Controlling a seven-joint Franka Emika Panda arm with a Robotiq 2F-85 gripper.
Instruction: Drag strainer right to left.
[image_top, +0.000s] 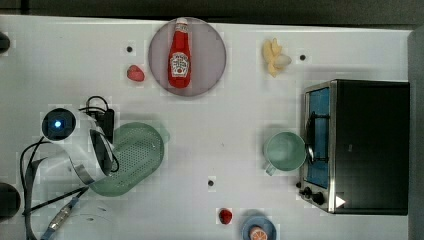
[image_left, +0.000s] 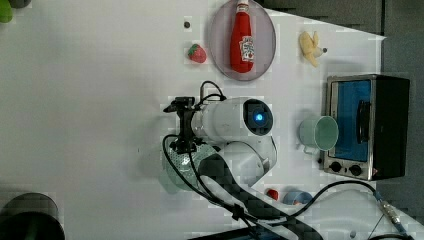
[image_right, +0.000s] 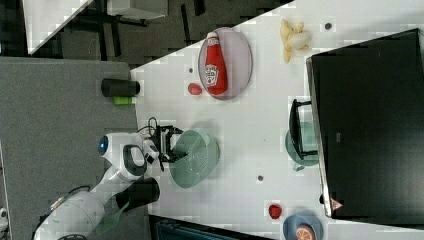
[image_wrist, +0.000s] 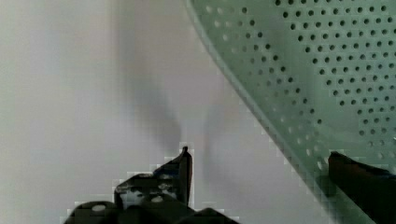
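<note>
The strainer (image_top: 137, 152), a pale mint-green perforated bowl, rests on the white table at the top view's left, also seen in the right view (image_right: 197, 157) and partly under the arm in the left view (image_left: 172, 175). My gripper (image_wrist: 259, 156) is open and straddles the strainer's rim (image_wrist: 280, 135). One finger (image_wrist: 184, 163) hangs over the bare table outside the bowl, the other (image_wrist: 359, 179) sits inside it. In the right view the gripper (image_right: 170, 145) is at the strainer's edge nearest the arm. Nothing is clamped.
A mint cup (image_top: 285, 151) stands beside a toaster oven (image_top: 365, 145) at the top view's right. A ketchup bottle (image_top: 180, 52) lies on a purple plate (image_top: 210, 70), with a strawberry (image_top: 135, 73) beside it. A banana (image_top: 275, 56) and a blue dish (image_top: 259, 231) lie further off.
</note>
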